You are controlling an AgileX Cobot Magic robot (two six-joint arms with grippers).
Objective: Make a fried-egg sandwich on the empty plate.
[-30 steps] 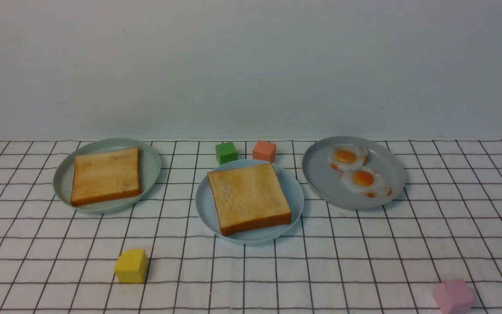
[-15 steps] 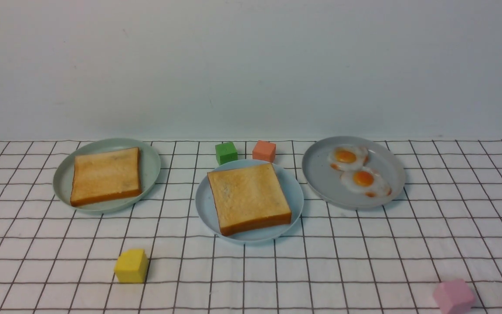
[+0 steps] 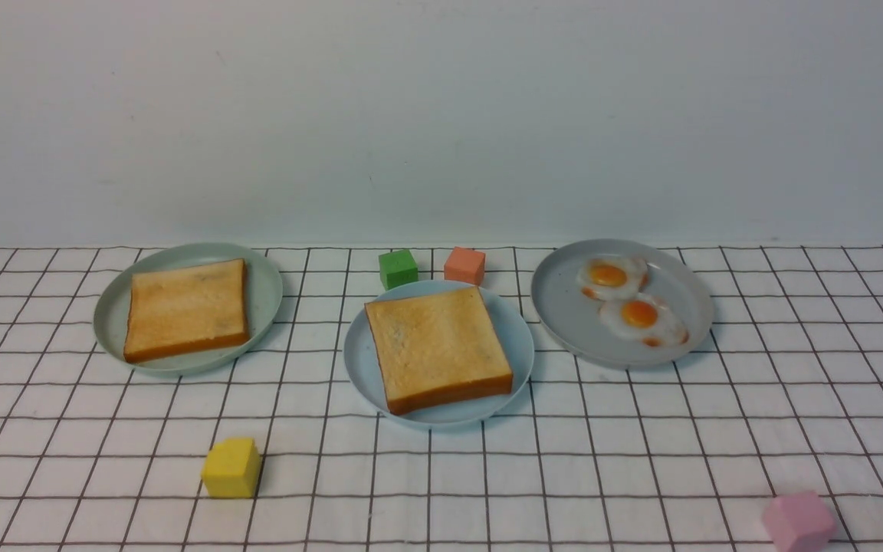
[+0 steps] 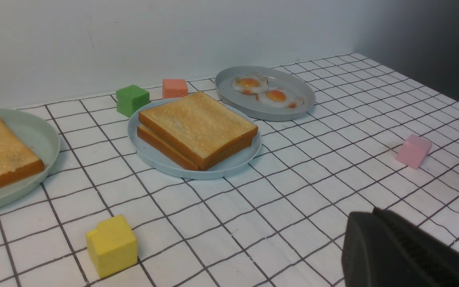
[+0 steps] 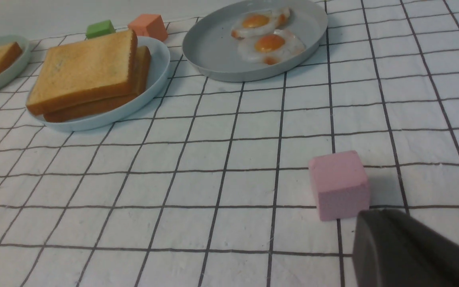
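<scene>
Stacked toast on blue plate, beyond both grippers: ahead and to the right of left gripper, ahead and to the left of right gripper. Both grippers closed, nothing held. Sandwich looks done, egg inside not visible; probably no reach needed, nearer arm unclear.

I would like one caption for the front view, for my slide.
Toast sandwich on a pale blue plate, between single toast and two fried eggs.
</scene>
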